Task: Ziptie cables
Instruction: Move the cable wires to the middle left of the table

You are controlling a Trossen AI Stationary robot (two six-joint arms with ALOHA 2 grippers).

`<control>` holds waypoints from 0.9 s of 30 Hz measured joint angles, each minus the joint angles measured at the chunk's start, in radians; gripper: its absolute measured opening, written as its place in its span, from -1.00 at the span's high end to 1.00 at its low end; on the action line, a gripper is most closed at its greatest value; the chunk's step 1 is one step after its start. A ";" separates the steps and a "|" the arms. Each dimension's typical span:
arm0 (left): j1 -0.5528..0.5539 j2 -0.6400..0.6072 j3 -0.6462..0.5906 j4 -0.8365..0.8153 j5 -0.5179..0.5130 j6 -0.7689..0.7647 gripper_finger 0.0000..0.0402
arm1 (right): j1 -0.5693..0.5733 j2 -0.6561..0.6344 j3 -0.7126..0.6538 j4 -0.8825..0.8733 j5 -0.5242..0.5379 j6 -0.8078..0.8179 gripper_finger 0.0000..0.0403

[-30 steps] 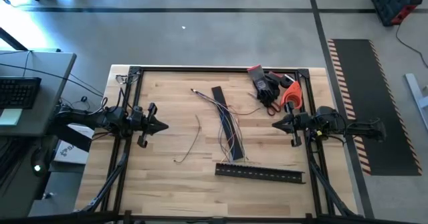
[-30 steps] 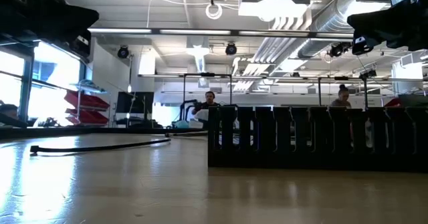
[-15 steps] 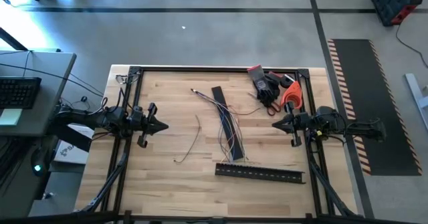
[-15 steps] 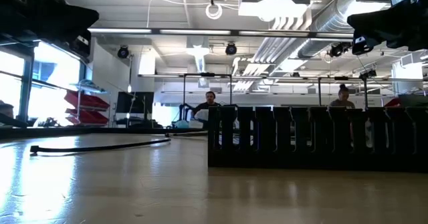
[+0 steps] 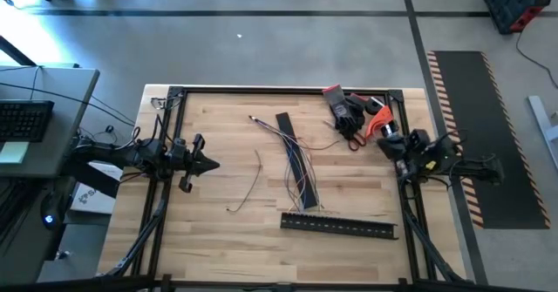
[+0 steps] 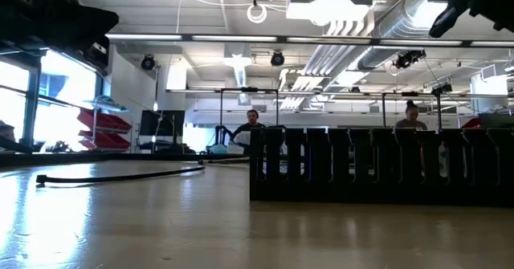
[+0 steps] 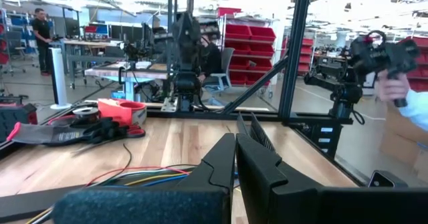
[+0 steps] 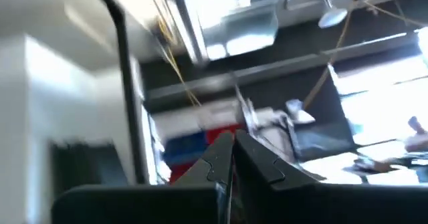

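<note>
The cables lie as a loose bunch of thin wires on the wooden table, across a short black rail. One stray zip tie lies to their left. In the left wrist view the cables show just ahead of the fingers. My left gripper hovers shut at the table's left side, pointing level toward the cables and well short of them. My right gripper is shut at the right side, tipped upward, holding nothing; its wrist view shows the shut fingers against the ceiling.
A long slotted black rail lies near the front edge and spans the right half of the low view. Black gloves and an orange-handled tool sit at the far right corner. A black frame rims the table. A person's hand shows beyond the table.
My right gripper has tipped upward from level, rolled, and risen a little, drawing back toward the table's right edge; it has stayed shut. In the low view it has climbed toward the top corner. The cables have not moved.
</note>
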 joint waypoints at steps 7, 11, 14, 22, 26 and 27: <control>0.000 0.000 0.000 0.049 0.000 -0.115 1.00 | 0.033 0.210 0.000 0.040 0.003 0.238 1.00; 0.000 0.000 0.000 0.050 0.000 -0.182 1.00 | 0.087 0.458 0.042 0.098 0.141 0.245 1.00; 0.000 0.000 0.000 0.049 0.000 -0.205 1.00 | 0.099 0.651 0.160 0.063 0.201 0.249 1.00; 0.000 0.000 0.000 0.050 -0.010 -0.211 1.00 | -0.002 1.164 0.689 -0.352 0.171 0.002 1.00; 0.000 0.000 0.000 0.063 -0.077 -0.211 1.00 | -0.110 1.417 0.955 -0.517 0.041 -0.090 0.94; 0.000 0.000 0.000 0.063 -0.089 -0.211 1.00 | -0.134 1.477 1.016 -0.535 0.005 -0.113 0.90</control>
